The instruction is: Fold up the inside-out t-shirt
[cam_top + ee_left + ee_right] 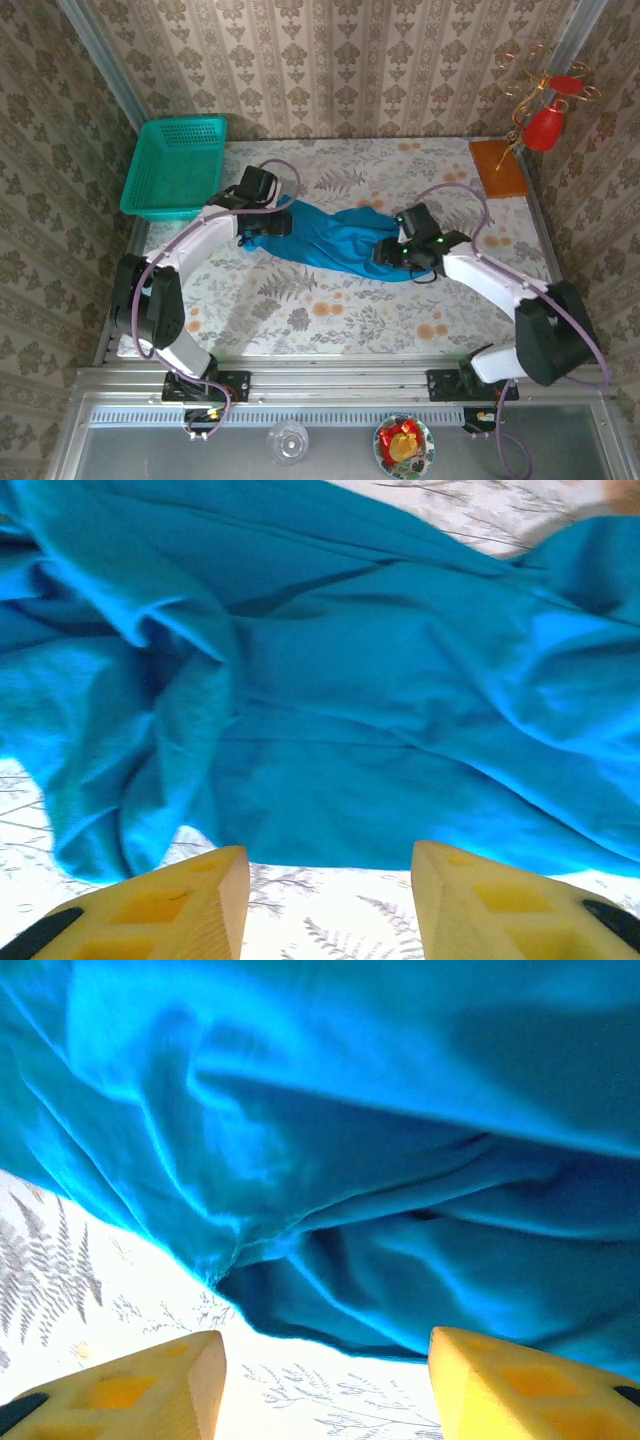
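The t-shirt (330, 242) is lying sideways, the left gripper (328, 865) and right gripper (325, 1345) each facing one end of it with jaws apart.

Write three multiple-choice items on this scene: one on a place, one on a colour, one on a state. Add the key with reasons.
1. The mesh basket stands at the table's: A. far left corner; B. near right corner; C. middle.
2. The t-shirt is: A. red; B. teal-blue; C. white.
3. The left tool is: A. shut on the t-shirt; B. shut on the basket; C. open.

Key:
1 A, the top view shows the basket at that corner.
2 B, both wrist views and the top view show teal-blue cloth.
3 C, its wrist view shows bare table between the parted fingers, with the shirt's edge just beyond them.
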You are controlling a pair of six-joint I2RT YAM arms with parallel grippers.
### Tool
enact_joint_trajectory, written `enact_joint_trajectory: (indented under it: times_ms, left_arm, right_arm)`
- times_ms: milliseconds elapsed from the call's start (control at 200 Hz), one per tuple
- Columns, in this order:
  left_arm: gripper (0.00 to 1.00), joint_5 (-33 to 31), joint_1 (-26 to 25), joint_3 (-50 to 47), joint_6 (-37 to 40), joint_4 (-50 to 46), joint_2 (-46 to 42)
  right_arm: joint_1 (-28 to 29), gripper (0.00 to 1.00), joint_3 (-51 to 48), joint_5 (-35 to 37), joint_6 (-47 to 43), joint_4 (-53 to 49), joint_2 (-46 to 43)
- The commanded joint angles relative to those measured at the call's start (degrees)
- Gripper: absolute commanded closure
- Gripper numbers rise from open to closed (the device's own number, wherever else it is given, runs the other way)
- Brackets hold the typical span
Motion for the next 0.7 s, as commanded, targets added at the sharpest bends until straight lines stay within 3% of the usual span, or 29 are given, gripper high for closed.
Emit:
enact_joint_trajectory:
  times_ms: [0, 200, 295, 370, 525, 695]
  left_arm:
    - [0.53, -4.84, 0.86, 0.05, 1.0, -0.54, 1.83]
    - [0.45, -8.56, 1.45, 3.84, 4.47, -2.31, 7.18]
    - [0.43, -8.53, 2.52, 6.07, 5.74, -2.38, 10.14]
    - [0.43, -7.59, 3.86, 7.71, 6.4, -2.51, 12.48]
    - [0.48, -4.71, 6.06, 10.86, 7.49, -2.69, 16.52]
    - [0.64, 6.11, 9.02, 9.08, 5.05, 3.56, 17.23]
  right_arm:
    - [3.12, 0.43, 3.29, 0.99, 2.82, 0.86, 3.96]
    - [4.87, 0.43, 7.2, 3.17, 2.66, 0.67, 11.38]
    - [4.97, 0.48, 8.97, 4.76, 2.05, -0.04, 13.77]
    - [4.97, 0.57, 9.89, 5.6, 1.54, -0.21, 14.6]
    - [4.88, 0.87, 11.14, 7.19, 0.42, -0.94, 13.56]
    - [3.84, 1.0, 13.56, 8.31, -1.42, -3.38, 11.43]
